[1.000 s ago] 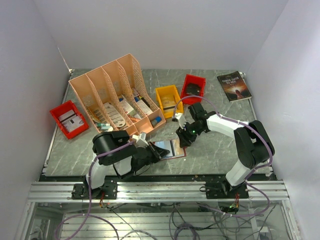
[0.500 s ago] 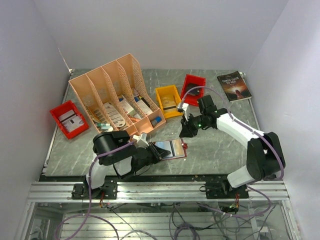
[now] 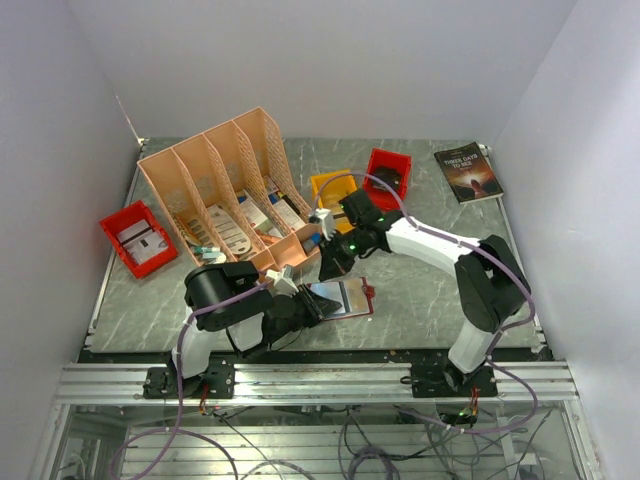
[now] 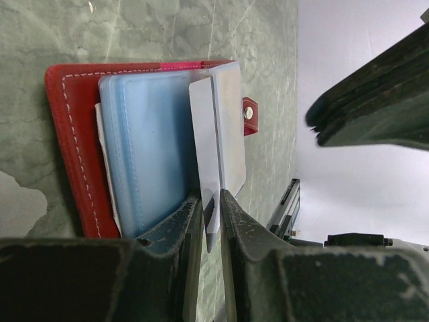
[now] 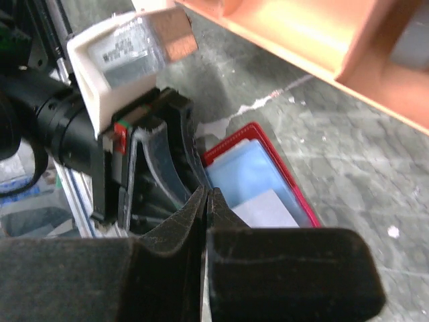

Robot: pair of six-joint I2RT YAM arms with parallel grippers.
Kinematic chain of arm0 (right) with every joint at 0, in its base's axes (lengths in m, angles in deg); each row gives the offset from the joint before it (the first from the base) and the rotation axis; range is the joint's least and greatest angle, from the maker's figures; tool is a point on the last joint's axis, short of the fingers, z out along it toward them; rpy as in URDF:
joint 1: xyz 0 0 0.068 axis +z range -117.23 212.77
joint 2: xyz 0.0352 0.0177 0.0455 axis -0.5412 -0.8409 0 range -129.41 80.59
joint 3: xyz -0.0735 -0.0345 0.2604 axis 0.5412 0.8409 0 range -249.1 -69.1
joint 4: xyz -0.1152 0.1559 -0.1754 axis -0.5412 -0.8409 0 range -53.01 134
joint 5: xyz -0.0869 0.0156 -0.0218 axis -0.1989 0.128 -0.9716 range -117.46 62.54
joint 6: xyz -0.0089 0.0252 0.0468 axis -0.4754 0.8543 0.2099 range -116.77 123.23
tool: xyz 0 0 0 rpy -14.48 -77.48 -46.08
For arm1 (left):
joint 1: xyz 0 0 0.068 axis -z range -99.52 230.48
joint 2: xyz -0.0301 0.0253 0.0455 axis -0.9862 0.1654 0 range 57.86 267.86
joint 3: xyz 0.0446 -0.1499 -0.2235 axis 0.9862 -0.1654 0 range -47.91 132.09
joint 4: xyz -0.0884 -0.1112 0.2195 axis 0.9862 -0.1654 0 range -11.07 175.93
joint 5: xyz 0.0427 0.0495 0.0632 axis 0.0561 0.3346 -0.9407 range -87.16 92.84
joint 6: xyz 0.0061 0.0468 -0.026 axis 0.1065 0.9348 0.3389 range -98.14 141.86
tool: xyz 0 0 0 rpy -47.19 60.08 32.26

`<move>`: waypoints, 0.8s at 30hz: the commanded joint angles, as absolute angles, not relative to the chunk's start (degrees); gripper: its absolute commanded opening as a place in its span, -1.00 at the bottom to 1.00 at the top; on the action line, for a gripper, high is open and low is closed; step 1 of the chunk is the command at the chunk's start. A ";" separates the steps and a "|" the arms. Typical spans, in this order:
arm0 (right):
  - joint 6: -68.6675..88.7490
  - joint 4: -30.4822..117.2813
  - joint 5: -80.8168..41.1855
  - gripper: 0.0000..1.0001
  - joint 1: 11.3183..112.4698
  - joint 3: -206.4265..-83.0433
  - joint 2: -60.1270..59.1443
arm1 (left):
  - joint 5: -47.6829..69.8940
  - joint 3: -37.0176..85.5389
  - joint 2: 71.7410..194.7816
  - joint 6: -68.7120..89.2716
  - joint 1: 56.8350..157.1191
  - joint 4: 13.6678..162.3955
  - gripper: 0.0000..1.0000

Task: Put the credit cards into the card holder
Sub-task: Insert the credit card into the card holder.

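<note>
Left hand at the left side of the card holder — fingers a little apart, corner of a greyish card between them. Card holder lies open on the worktop. Right hand just beyond the card holder — fingers shut tight.

The red card holder lies open on the green marble tabletop, its clear bluish pockets facing up. A greyish card stands over them. Its lower edge sits in the narrow gap of the left gripper.
</note>
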State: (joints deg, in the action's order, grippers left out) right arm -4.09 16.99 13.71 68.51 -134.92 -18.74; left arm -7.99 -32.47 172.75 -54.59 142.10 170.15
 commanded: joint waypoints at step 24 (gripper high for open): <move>2.40 15.86 -17.67 -1.00 82.08 -134.38 -23.22 | -6.58 -33.28 173.18 -51.97 141.77 171.04 -0.44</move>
State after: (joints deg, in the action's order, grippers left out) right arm 4.05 17.34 -13.57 82.00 -135.75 -23.59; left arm -7.79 -32.49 173.21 -54.48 142.08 170.70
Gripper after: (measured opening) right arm 0.006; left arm 0.272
